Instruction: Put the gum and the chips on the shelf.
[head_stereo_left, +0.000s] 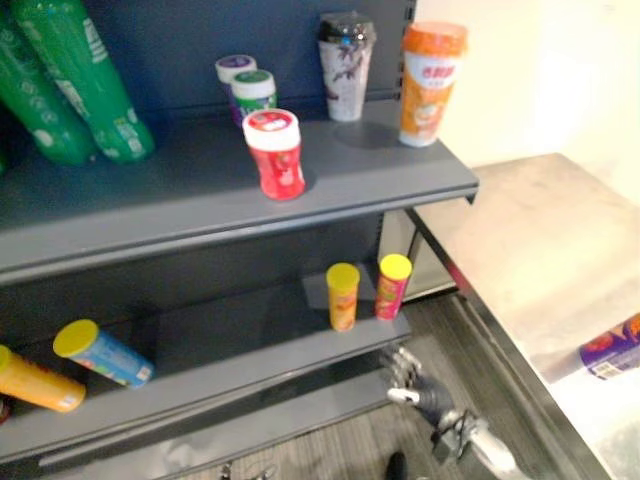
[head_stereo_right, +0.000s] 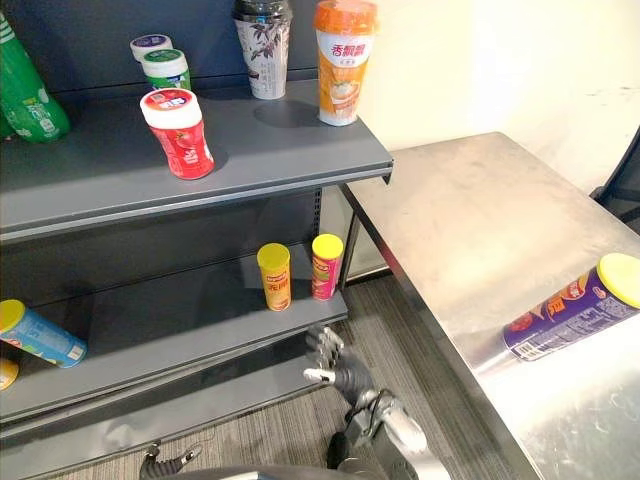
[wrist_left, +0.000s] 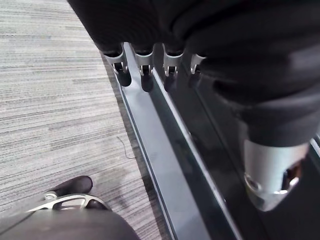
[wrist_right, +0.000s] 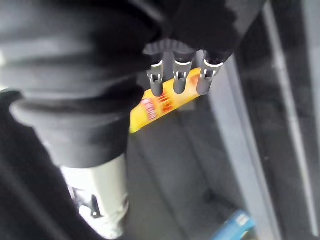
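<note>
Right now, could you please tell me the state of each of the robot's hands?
Left hand: open, fingers relaxed, holding nothing.
Right hand: open, fingers straight, holding nothing.

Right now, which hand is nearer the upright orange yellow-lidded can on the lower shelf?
Right. The right hand hangs just below the orange can; the left hand hangs lower, near the floor.

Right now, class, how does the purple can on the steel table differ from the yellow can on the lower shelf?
Pose: both cans stand upright. Place: the purple can is on the steel table, the yellow can on the lower shelf. Both are tubes with yellow lids.
</note>
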